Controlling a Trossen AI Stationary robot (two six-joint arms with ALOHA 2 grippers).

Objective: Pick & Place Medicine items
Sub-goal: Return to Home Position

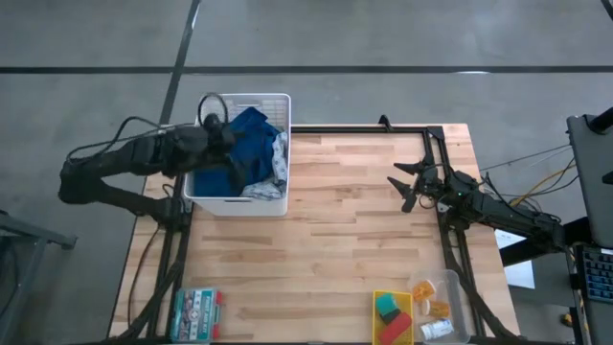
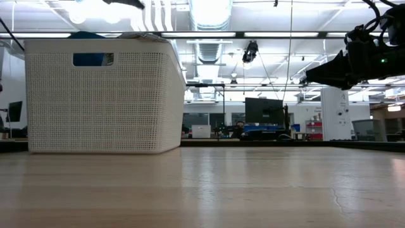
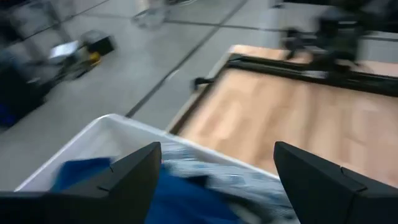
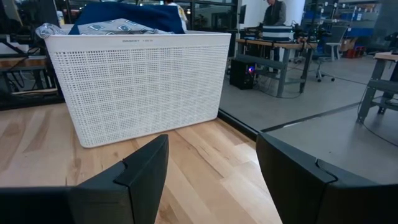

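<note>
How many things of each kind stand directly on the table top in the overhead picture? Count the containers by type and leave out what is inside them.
White laundry basket: 1
Yellow bin: 1
Transparent bin: 1
Flat green-and-white box: 1
Total: 4

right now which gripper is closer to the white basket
Left. The left gripper hangs open right above the white basket; the right gripper is open over the table near its right edge, well clear of it.
</note>
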